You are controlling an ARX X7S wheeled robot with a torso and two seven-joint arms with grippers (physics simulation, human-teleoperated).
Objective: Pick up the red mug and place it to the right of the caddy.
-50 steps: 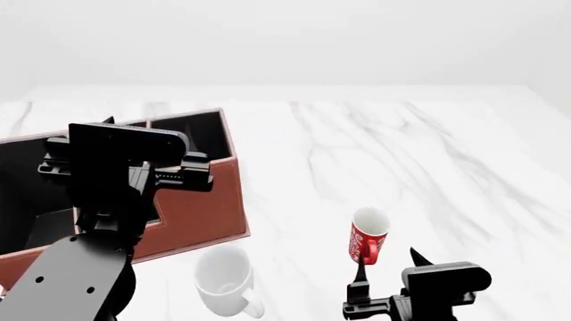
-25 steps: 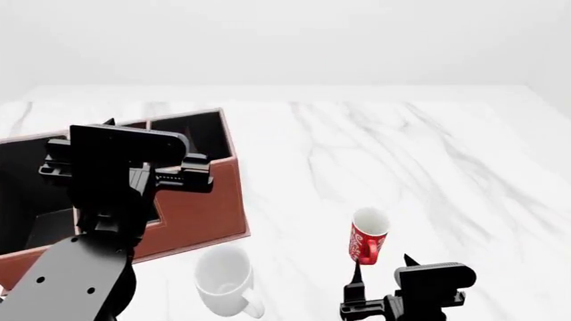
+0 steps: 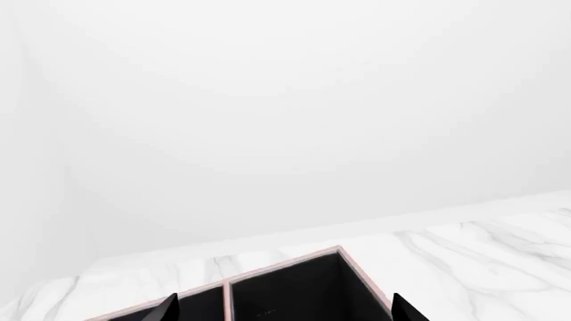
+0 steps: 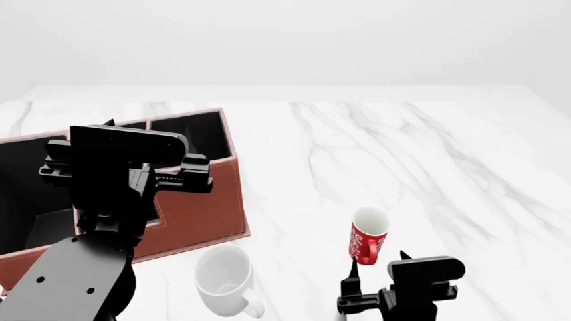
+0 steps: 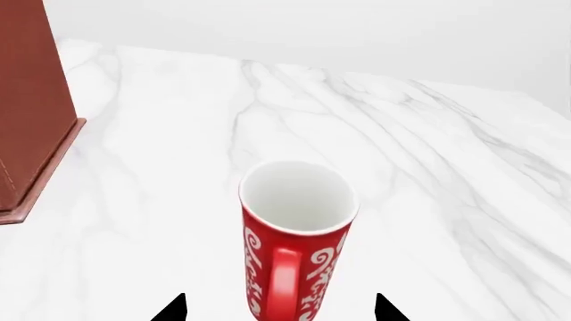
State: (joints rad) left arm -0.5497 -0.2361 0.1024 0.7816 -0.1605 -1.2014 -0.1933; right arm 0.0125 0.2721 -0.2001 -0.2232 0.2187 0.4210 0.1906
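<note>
The red mug [image 4: 368, 235] stands upright on the marble table [image 4: 419, 154], right of the caddy [image 4: 200, 212]. It has white swirls, a white inside and a red handle facing my right gripper [image 4: 378, 264]. That gripper is open just in front of the mug. In the right wrist view the mug [image 5: 296, 241] stands between the two fingertips [image 5: 172, 309], apart from both, with the right gripper [image 5: 279, 310] level with its lower part. My left gripper [image 3: 283, 309] is open above the caddy's black compartments [image 3: 295, 294]; in the head view it [image 4: 125, 157] hovers over the caddy.
A larger plain white mug [image 4: 224, 279] lies near the table's front edge, between the caddy and the red mug. The caddy's side wall [image 5: 31, 107] shows in the right wrist view, off to one side of the mug.
My right gripper has moved forward and a little left, closer to the red mug, so its fingertips now flank it. The left arm and the mugs have not moved.
</note>
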